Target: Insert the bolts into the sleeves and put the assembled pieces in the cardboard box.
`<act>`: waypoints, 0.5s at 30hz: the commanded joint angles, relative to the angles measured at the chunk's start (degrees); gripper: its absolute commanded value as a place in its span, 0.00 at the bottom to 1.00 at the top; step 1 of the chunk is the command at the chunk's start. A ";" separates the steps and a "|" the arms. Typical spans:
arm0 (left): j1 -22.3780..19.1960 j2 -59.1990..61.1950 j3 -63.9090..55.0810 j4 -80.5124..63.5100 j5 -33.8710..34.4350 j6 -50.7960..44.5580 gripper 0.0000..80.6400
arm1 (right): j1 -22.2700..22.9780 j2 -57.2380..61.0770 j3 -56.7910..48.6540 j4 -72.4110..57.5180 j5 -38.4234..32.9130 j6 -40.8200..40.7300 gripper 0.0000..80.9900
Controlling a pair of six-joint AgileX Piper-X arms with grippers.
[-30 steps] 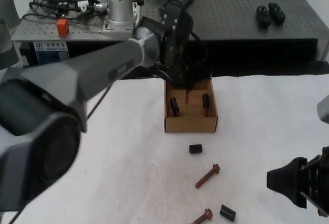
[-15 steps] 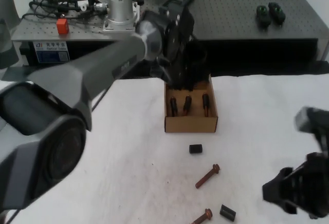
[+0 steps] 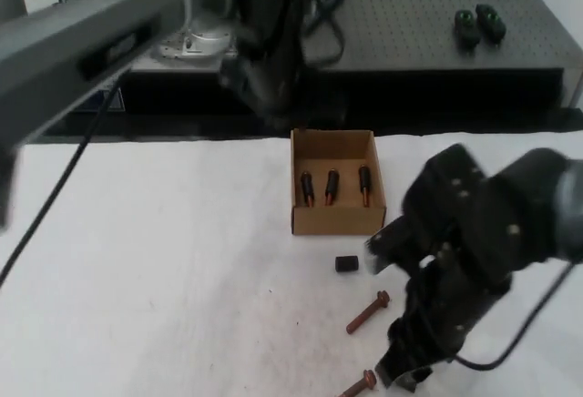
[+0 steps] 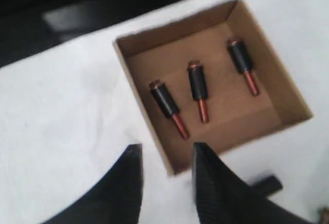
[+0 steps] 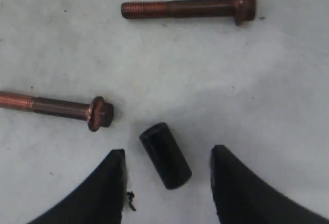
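- Sleeve point(image 5: 164, 154) comes first: a short black tube on its side on the white-covered counter point(image 3: 164, 279). It lies between the right jaws, which stand apart on either side of it and do not touch it.
- You should expect it to be light, stiff and ready to roll. It lies a little askew to the jaws, so take it across the middle of its barrel and close squarely, or it may squirt out.
- The nearer bolt point(image 5: 56, 108) lies just beside it, head toward the sleeve, and the farther bolt point(image 5: 190, 8) lies well apart. Both look like rigid metal, likely heavier than the sleeve. Hold one by the smooth shank near the head so the threaded end is free to enter.
- A second sleeve point(image 3: 346, 264) sits just in front of the cardboard box point(image 3: 337, 219). Three assembled pieces point(image 4: 197, 85) lie side by side inside. The box is probably light, so a nudge could shift it.
- Your right arm point(image 3: 483, 224) is bent low over the loose parts, with its wrist pointing down at the counter.
- Your left arm point(image 3: 264, 24) is held high over the box. The left jaws are apart and empty, looking down over the box's near wall.
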 commanded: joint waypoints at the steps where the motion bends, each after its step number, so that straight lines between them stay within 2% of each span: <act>1: 0.16 -6.87 8.32 -4.63 0.62 1.10 0.30 | 3.07 8.32 -3.75 0.43 3.01 -3.38 0.45; 8: 0.16 -16.23 21.37 -6.83 6.46 5.09 0.30 | 3.75 12.75 -3.99 0.17 6.12 -3.38 0.44; 11: 0.16 -17.28 23.94 -6.59 8.44 7.26 0.30 | 3.75 13.13 -3.99 0.22 7.56 -3.38 0.31; 15: -0.32 -17.29 26.53 -5.35 14.52 10.09 0.30 | 3.75 13.13 -3.99 0.02 7.58 -3.38 0.02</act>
